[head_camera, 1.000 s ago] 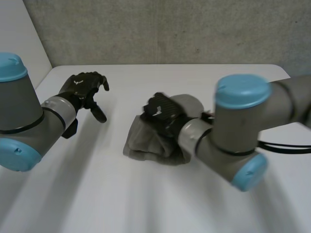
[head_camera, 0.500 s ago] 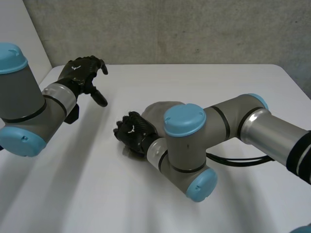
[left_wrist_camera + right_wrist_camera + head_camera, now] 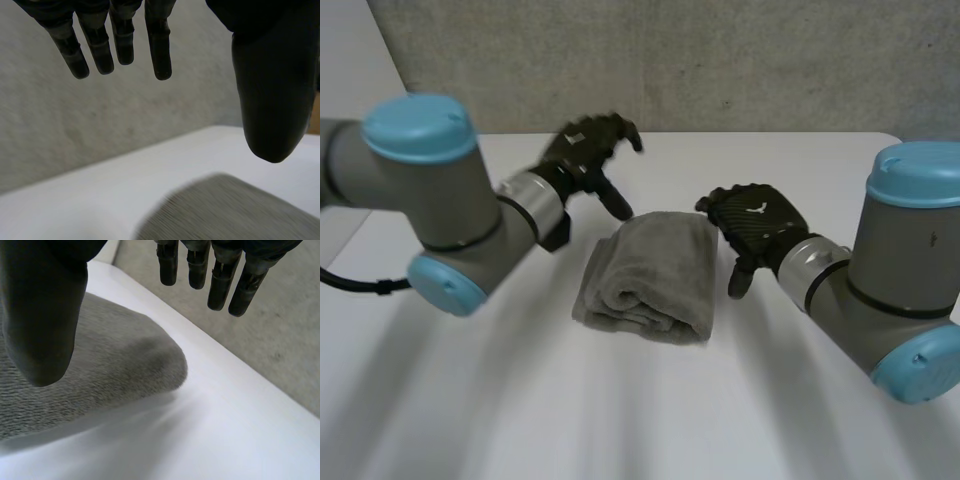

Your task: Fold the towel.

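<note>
now right hand off towel, left hand nearer

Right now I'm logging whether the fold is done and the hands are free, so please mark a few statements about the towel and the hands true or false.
1. The towel lies folded on the table. True.
2. The right hand grips the towel. False: it is open beside the towel, holding nothing.
3. The left hand is open and holds nothing. True.
4. The towel hangs over the table's edge. False: it lies wholly on the table, away from its edges.
</note>
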{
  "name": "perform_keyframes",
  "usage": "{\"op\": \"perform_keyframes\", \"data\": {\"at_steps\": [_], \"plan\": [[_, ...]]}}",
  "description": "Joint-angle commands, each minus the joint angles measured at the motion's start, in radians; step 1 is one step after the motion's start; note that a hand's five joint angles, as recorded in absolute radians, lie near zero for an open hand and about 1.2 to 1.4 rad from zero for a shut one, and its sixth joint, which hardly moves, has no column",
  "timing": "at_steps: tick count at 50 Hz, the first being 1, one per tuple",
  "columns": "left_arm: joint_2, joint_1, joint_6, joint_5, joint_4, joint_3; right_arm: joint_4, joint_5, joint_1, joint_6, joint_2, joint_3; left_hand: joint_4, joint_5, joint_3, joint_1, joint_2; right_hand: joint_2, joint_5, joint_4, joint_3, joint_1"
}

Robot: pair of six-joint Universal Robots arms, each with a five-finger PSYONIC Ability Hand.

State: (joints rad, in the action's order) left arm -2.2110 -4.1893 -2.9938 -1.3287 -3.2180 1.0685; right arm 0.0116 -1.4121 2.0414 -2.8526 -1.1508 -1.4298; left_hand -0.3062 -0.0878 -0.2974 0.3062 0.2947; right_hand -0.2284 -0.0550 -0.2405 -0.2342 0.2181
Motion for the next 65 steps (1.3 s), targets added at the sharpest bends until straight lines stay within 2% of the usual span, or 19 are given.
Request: {"op": "perform_keyframes", "data": {"at_steps": [1,13,15,19,26,41,44,52,58,60,62,63,65], "plan": [[-0.056,0.041,-0.016,0.013,0.001,0.057,-0.004,0.005,-0.023,-0.151,0.072,0.046,0.046,0.002,0.037,-0.046,-0.034,0.054,0.055,0.066,0.060,-0.044],[-0.062,0.011,-0.036,0.013,-0.002,0.088,-0.012,-0.007,0.019,-0.356,0.236,0.158,0.043,-0.001,0.034,-0.043,-0.031,0.054,0.055,0.066,0.060,-0.044],[-0.061,-0.031,-0.063,0.013,0.000,0.111,-0.016,-0.008,0.034,-0.378,0.259,0.178,0.040,-0.004,0.031,-0.040,-0.028,0.054,0.055,0.066,0.060,-0.044],[-0.061,-0.063,-0.112,0.013,0.000,0.145,-0.027,-0.016,0.065,-0.416,0.336,0.242,0.040,-0.004,0.031,-0.040,-0.028,0.054,0.055,0.066,0.060,-0.044],[-0.068,-0.078,-0.181,0.014,-0.006,0.223,-0.019,-0.060,0.108,-0.424,0.440,0.351,0.040,-0.004,0.031,-0.040,-0.028,0.054,0.055,0.066,0.060,-0.044],[-0.073,-0.120,-0.189,0.006,-0.031,0.245,0.033,-0.076,0.160,-0.407,0.536,0.471,0.040,-0.004,0.031,-0.040,-0.028,0.054,0.055,0.066,0.060,-0.044],[-0.055,-0.123,-0.188,0.006,-0.026,0.242,0.048,-0.070,0.160,-0.404,0.497,0.463,0.040,-0.004,0.031,-0.040,-0.028,0.054,0.055,0.066,0.060,-0.044],[0.096,-0.117,-0.174,0.005,-0.020,0.231,0.054,-0.067,0.135,-0.393,0.263,0.390,0.046,0.002,0.037,-0.046,-0.034,0.054,0.055,0.066,0.060,-0.044],[0.241,-0.109,-0.165,-0.013,0.027,0.205,0.080,-0.108,0.080,-0.295,0.096,0.338,0.052,0.008,0.043,-0.052,-0.040,0.054,0.055,0.066,0.060,-0.044],[0.266,-0.109,-0.154,-0.040,0.046,0.192,0.082,-0.142,0.066,-0.268,0.062,0.325,0.052,0.008,0.043,-0.052,-0.040,0.054,0.055,0.066,0.060,-0.044],[0.307,-0.109,-0.126,-0.133,0.092,0.160,0.077,-0.240,0.036,-0.214,0.001,0.301,0.052,0.008,0.043,-0.052,-0.040,0.054,0.055,0.066,0.060,-0.044],[0.307,-0.109,-0.126,-0.133,0.092,0.160,0.077,-0.240,0.036,-0.214,0.000,0.301,0.052,0.008,0.043,-0.052,-0.040,0.054,0.055,0.066,0.060,-0.044],[0.326,-0.109,-0.110,-0.237,0.135,0.122,0.074,-0.326,0.014,-0.167,-0.036,0.286,0.063,0.019,0.054,-0.063,-0.052,0.054,0.055,0.066,0.060,-0.044]]}}
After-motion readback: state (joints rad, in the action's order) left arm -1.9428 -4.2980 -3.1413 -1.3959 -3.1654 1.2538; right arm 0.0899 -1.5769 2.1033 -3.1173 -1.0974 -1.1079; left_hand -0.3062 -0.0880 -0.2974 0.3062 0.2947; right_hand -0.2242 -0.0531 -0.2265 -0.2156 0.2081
